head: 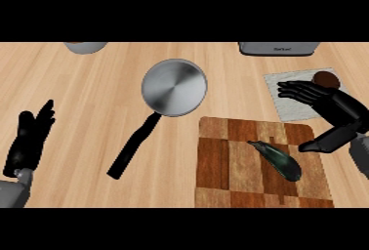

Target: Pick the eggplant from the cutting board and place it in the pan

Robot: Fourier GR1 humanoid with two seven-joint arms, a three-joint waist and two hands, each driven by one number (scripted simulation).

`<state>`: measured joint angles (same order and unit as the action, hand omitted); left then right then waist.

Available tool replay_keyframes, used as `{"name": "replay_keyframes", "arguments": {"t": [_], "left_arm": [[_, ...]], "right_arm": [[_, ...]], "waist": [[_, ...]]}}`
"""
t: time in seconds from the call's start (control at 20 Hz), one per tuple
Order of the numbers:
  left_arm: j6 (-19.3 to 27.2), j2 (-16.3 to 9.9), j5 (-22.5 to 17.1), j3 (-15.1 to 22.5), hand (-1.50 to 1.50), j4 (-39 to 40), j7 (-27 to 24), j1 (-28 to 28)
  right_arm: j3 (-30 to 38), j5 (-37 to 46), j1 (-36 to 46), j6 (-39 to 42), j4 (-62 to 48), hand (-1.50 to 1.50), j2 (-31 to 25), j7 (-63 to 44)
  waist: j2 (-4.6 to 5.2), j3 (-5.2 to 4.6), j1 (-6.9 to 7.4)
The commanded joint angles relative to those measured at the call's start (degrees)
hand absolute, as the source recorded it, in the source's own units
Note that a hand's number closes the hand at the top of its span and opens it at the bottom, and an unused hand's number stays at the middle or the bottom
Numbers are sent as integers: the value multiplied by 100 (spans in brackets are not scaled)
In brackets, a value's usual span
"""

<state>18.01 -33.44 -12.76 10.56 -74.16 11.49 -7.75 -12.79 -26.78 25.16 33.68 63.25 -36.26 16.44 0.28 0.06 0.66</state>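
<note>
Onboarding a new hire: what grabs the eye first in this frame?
Probably the shiny pan at upper centre, its black handle running down-left. Next the dark eggplant lying diagonally on the wooden cutting board at lower right, with the open right hand above it near the right edge. The left hand rests open at the left edge.

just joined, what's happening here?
Nothing is held yet. The eggplant lies on the cutting board. The right hand is open above the board's far right corner, not touching the eggplant. The pan sits to the board's upper left with nothing in it. The left hand rests open at the left edge.
</note>
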Motion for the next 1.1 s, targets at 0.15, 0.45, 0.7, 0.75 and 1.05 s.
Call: {"name": "replay_keyframes", "arguments": {"t": [0.15, 0.45, 0.7, 0.75, 1.05], "left_arm": [[-253, -13, -52, -73, 0, 47, -7, -61], [-42, 150, 137, -25, 0, 185, 36, -227], [-105, 87, 122, -163, 0, 122, 132, -237], [-228, -3, 48, -250, 0, 22, 73, -96], [-268, 115, 195, -301, 0, 162, 147, -124]], "right_arm": [[-456, 1219, 1209, 355, 54, -150, -614, -488], [-1466, 2522, 1812, 773, 816, -150, -799, -1057], [-1986, 3301, 2154, 996, 1025, -150, -502, -1351], [-2039, 3474, 2100, 1129, 970, -150, -589, -1178], [-2423, 4060, 1737, 1456, 1564, -150, -393, -1574]], "waist": [[1, -11, 139], [-11, -21, 59], [-16, -11, 31], [-19, -7, 44], [-35, -8, -67]]}}
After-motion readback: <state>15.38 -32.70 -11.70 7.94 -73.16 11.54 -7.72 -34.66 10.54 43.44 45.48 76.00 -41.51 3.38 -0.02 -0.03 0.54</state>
